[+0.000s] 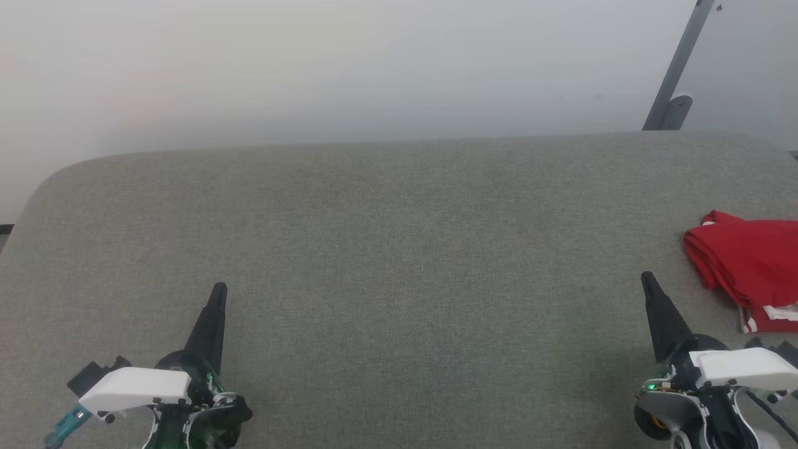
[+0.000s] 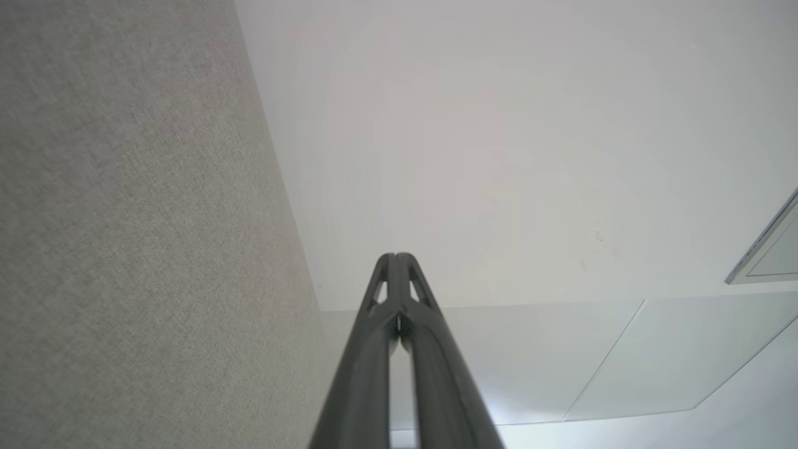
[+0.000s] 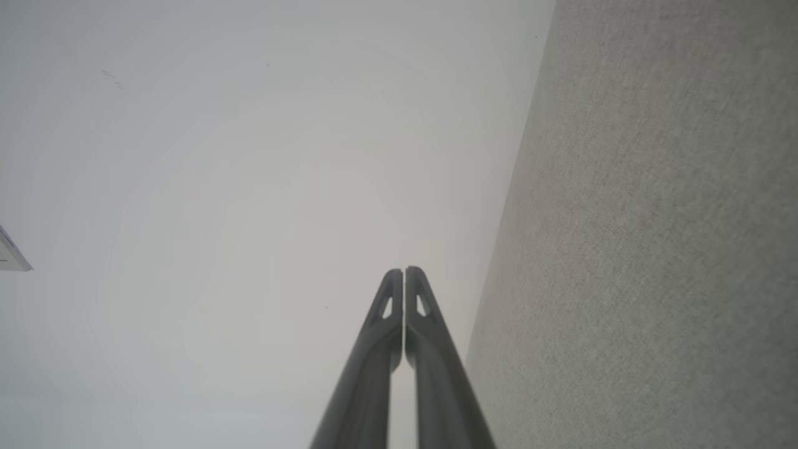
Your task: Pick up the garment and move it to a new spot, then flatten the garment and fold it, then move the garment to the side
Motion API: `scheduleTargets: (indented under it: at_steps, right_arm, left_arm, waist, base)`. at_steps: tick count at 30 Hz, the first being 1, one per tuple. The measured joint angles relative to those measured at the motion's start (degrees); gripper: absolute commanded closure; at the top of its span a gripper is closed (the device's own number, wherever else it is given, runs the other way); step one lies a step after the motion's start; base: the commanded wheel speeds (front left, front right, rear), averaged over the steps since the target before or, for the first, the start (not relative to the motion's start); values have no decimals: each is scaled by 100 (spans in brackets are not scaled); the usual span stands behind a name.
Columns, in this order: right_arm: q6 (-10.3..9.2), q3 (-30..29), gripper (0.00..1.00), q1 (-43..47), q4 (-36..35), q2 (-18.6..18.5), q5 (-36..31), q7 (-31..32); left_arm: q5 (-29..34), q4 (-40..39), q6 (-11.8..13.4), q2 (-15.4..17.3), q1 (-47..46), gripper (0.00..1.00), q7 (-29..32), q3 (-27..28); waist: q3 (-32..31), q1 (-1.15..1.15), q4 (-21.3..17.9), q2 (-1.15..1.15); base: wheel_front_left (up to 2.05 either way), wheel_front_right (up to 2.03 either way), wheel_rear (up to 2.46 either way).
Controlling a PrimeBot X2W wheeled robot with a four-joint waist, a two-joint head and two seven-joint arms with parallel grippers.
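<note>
**A:** Head view first, what have you got?

**B:** My left end effector (image 1: 219,292) is at lower left and my right end effector (image 1: 648,279) at lower right. Both are closed and empty, fingers pointing up the frame over the grey fabric worktop (image 1: 399,249). The red garment (image 1: 748,259) lies folded at the right edge, mid-height, near my right end effector but apart from it. White-and-red trim shows at its lower end.

**A:** Left wrist?

**B:** Fingertips pressed together at bottom centre. The worktop runs down the left side, pale wall (image 2: 499,156) on the right.

**A:** Right wrist?

**B:** Tips together again. Worktop on the right, wall on the left.
</note>
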Motion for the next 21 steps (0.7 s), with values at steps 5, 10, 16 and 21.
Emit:
scheduleTargets:
  at_steps: [5, 10, 16, 21]
  right_arm:
    - [0, 0, 100, 0, 0, 0, 0, 0]
    - [0, -1, 100, 0, 0, 0, 0, 0]
    - [0, -1, 100, 0, 0, 0, 0, 0]
    - [0, -1, 100, 0, 0, 0, 0, 0]
  left_arm:
    - [1, 0, 0, -1, 0, 100, 1, 2]
    - [1, 0, 0, -1, 0, 100, 1, 3]
    - [5, 0, 0, -2, 0, 100, 2, 4]
    - [7, 0, 0, -2, 0, 100, 2, 5]
  waist:
    - [0, 0, 0, 0]
    - [0, 0, 0, 0]
    - [0, 0, 0, 0]
    - [0, 0, 0, 0]
  base:
    - [0, 0, 0]
    - [0, 0, 0]
    - [0, 0, 0]
    - [0, 0, 0]
